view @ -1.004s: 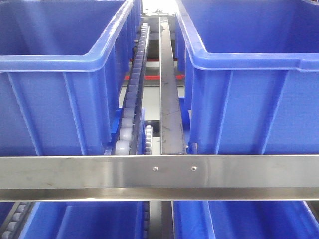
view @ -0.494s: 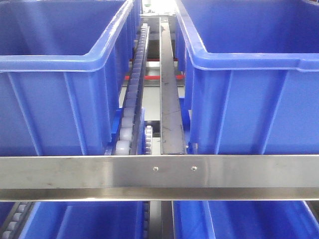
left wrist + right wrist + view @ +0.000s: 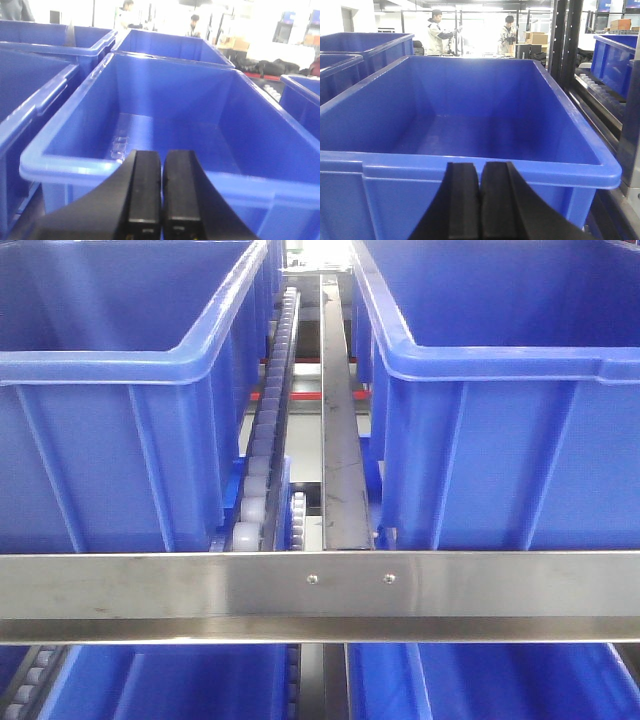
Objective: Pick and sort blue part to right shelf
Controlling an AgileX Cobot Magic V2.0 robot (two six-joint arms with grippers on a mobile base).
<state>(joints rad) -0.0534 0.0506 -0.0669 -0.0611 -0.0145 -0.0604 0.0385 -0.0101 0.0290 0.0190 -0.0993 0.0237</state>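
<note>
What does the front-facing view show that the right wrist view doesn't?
Only the front-facing view shows the shelf's steel front rail, the white roller track between two bins, and lower bins beneath the rail. Only the right wrist view shows the right gripper with fingers closed and empty, the bin's bare interior, and two people in the background. Both show large open-top blue bins; neither shows the blue part.

A: Where is the right shelf (image 3: 320,595)?
B: Straight ahead, its steel front rail running level, a white roller track (image 3: 262,455) between two open blue bins (image 3: 470,125). One bin stands just beyond the closed black fingertips (image 3: 465,200).
A: The blue part?
B: Not visible.
</note>
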